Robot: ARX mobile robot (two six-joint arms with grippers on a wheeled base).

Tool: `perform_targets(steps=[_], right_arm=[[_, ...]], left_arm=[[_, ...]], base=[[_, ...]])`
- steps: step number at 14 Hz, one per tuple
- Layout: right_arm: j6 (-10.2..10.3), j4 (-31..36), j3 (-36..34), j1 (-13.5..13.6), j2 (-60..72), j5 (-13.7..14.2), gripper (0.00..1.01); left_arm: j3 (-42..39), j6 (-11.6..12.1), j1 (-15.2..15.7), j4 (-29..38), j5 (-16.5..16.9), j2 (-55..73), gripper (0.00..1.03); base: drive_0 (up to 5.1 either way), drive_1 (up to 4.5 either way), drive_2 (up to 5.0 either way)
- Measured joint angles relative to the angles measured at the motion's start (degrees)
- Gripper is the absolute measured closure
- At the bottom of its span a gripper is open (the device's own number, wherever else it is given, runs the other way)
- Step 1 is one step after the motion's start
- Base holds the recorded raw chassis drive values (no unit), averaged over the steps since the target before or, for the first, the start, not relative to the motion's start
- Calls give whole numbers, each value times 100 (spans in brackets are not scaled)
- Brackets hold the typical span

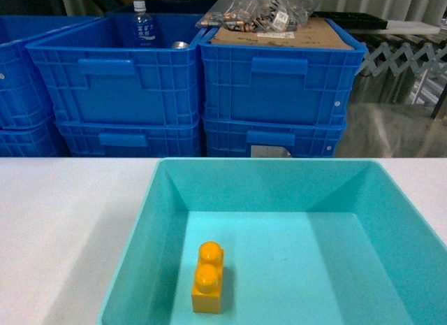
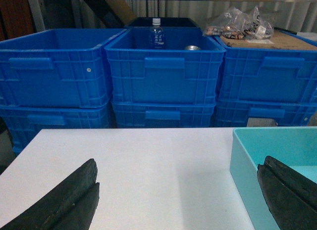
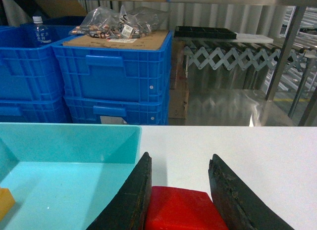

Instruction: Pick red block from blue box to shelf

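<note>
Red block (image 3: 181, 210) was already out of the blue box (image 1: 133, 258), pinched between the two dark fingers of the right tool (image 3: 181, 190), which sat over the white tabletop (image 3: 257, 156) just beside the tub's right wall. Only the yellow-orange two-stud brick (image 1: 208, 277) was left on the tub floor in the head view. Left tool (image 2: 176, 195) hung released, fingers spread wide over bare tabletop with one tip near the tub's left rim, holding nothing.

So the step in hand looked like the carry to the shelf (image 3: 290, 42), whose steel post and shiny lower tier showed off to the right, past the stacked blue crates (image 3: 114, 74). My take: keep the squeeze firm since smooth plastic can slip, lift clear before swinging right, and don't clip that upright post on the way in. I couldn't tell how deep the grip sat on the block, so I'd go slow and set it down flat before letting go.
</note>
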Motion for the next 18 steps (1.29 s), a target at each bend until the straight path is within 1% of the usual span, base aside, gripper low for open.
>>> perform_targets(steps=[12, 18], right_arm=[[0, -26, 0, 7, 0, -2, 73], [0, -26, 0, 24, 0, 2, 73]], left_arm=[[0, 0, 0, 2, -4, 0, 5], [0, 0, -17, 0, 13, 0, 5]], base=[[0, 0, 0], [-128, -128, -128]])
